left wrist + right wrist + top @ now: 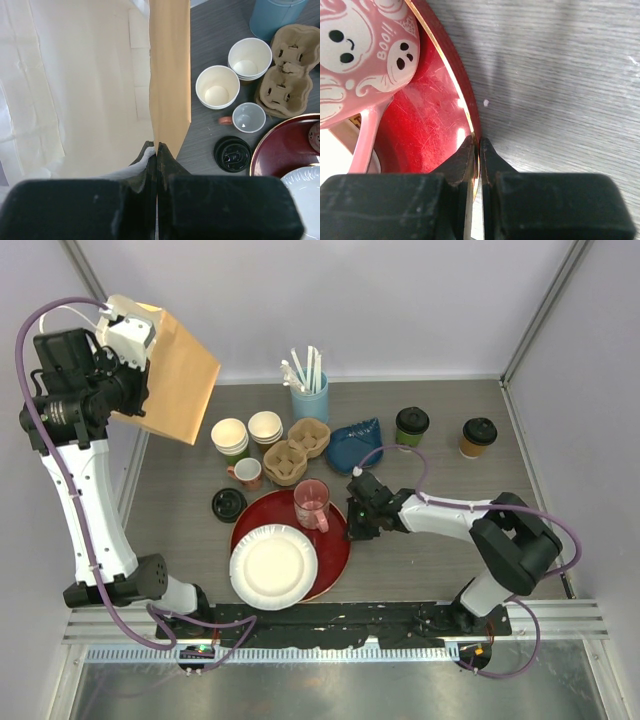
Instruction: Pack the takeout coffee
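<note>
Paper bag (170,70) edge is pinched between left jaws. Red tray (425,125) rim is clamped between right jaws.

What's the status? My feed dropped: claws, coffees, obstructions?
Left claw shut on paper bag, held high. Right claw shut on red plate rim. Green coffee, brown coffee far right, untouched. Pink mug and white plate sit on red plate.
</note>
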### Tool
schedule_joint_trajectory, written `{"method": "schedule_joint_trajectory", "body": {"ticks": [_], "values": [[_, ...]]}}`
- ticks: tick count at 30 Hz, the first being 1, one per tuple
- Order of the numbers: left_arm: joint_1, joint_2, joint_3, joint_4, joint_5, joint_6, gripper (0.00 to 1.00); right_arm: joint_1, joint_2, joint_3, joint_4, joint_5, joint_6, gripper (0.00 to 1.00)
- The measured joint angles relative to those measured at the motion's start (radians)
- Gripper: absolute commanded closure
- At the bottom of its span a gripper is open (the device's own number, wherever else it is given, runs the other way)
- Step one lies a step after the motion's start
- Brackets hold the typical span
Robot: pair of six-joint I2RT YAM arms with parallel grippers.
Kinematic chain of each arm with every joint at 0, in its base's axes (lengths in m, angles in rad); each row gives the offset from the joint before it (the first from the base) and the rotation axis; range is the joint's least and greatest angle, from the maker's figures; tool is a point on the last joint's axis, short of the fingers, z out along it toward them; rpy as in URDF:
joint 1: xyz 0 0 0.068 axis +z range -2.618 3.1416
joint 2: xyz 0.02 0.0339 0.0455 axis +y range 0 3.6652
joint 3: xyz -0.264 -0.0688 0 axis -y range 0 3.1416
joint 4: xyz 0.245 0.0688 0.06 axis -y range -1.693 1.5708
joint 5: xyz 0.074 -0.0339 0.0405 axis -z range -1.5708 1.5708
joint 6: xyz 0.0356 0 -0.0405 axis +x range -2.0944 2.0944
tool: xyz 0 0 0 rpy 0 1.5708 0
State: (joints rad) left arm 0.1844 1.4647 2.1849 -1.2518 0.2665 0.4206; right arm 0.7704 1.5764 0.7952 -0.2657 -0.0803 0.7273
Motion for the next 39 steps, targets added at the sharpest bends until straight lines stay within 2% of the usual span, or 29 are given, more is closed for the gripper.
{"method": "schedule_joint_trajectory", "body": {"ticks": [4,11,15,26,39], "values": [[0.000,0.005,0.005,0.001,0.005,0.001,1.00,0.017,0.019,0.015,0.027,0.036,0.040,0.99],[0.000,0.011,0.007,0.001,0.005,0.002,1.00,0.069,0.161,0.170,0.041,0.076,0.047,0.99],[0.000,0.014,0.008,0.001,0.005,0.004,1.00,0.098,0.192,0.205,0.055,0.090,0.051,0.99],[0.000,0.021,0.008,0.001,0.005,0.006,1.00,0.180,0.333,0.394,0.025,0.122,0.028,0.99],[0.000,0.022,0.008,0.001,0.005,0.006,1.00,0.219,0.493,0.606,0.037,0.138,-0.013,0.99]]}}
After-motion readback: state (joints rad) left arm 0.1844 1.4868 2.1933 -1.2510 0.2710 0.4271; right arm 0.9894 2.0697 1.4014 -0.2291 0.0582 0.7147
